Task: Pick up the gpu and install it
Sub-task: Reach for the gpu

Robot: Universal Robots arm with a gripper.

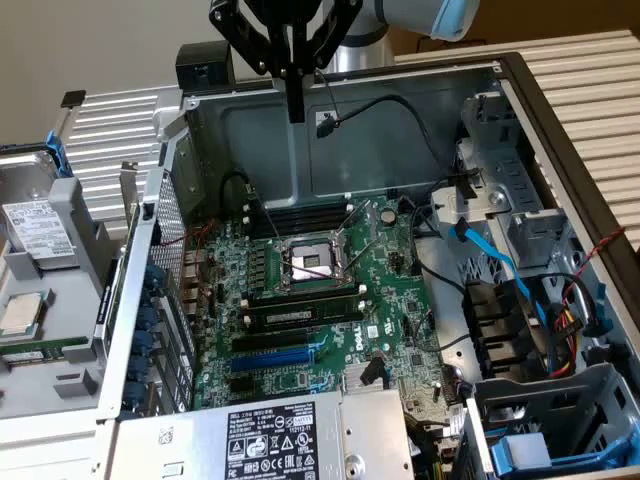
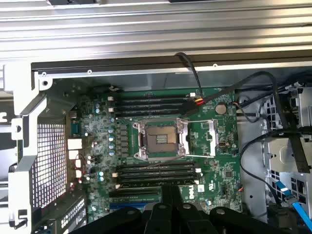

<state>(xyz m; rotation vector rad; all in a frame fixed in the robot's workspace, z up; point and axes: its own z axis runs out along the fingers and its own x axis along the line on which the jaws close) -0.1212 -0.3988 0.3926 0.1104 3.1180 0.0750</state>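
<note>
My gripper (image 1: 295, 105) hangs high over the motherboard in the open computer case (image 1: 250, 140), its black fingers shut together with nothing between them. In the wrist view the gripper (image 2: 170, 194) points down over the near part of the green motherboard (image 2: 214, 146). The motherboard (image 1: 400, 290) lies flat in the case, with the bare processor socket (image 1: 312, 262) at its middle and a blue card slot (image 1: 275, 355) nearer the front. The gpu stands on edge at the right side of the parts tray.
A parts tray (image 1: 70, 260) stands at the exterior view's left, holding a labelled drive (image 1: 35, 228), a square chip (image 1: 20, 315) and a green board edge (image 1: 30, 352). The power supply (image 1: 270, 440) lies at the front. Blue and black cables (image 1: 490, 255) and a drive cage (image 1: 560, 420) crowd the right.
</note>
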